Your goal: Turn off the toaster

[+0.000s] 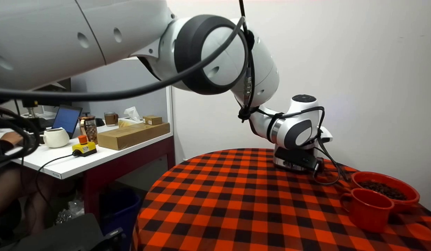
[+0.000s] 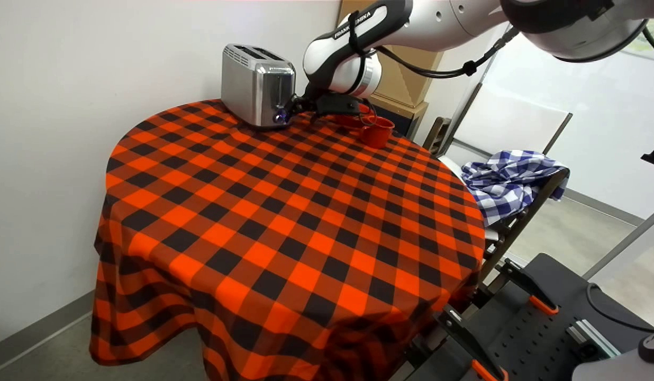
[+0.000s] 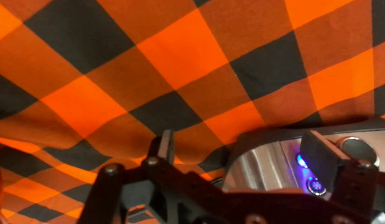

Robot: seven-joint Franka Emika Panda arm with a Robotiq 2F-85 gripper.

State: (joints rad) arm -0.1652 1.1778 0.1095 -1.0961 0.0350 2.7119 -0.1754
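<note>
The silver toaster point(image 2: 242, 87) stands upright on the checked tablecloth against the wall in an exterior view, with a bluish light low on its front. In an exterior view, only its shiny lower edge point(image 1: 281, 162) shows behind the wrist. In the wrist view, the toaster front point(image 3: 258, 166) is at lower right, with a lit blue light point(image 3: 302, 161), a lit snowflake button point(image 3: 317, 186) and a round knob point(image 3: 358, 151). My gripper point(image 3: 242, 146) is open, with nothing between its fingers. Its right finger partly covers the lit controls; I cannot tell whether it touches.
A red mug point(image 1: 370, 211) and a red bowl point(image 1: 410, 188) with dark contents stand near the table edge, close to the wrist in an exterior view. Cables hang from the wrist. The wall is close behind the toaster. A chair with a blue checked cloth point(image 2: 512, 182) stands beside the table.
</note>
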